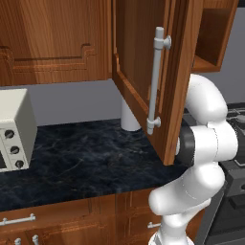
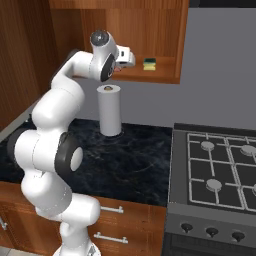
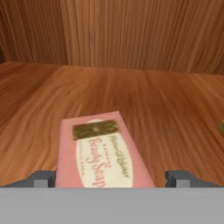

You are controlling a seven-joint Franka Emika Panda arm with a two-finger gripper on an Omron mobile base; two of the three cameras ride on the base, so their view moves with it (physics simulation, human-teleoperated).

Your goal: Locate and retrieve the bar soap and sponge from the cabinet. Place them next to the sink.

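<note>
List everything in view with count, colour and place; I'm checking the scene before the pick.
bar soap: one, reddish-pink, flat on the cabinet shelf between the finger tips
sponge: one, yellow and green, on the shelf to the soap's right
cabinet: one, reddish-brown, door swung open, silver bar handle
paper towel roll: one, white, upright on the counter under the cabinet
counter: one, dark marbled
toaster oven: one, cream, counter's left end
stove: one, dark, right of the counter
gripper: one, jaws open either side of the soap
</note>
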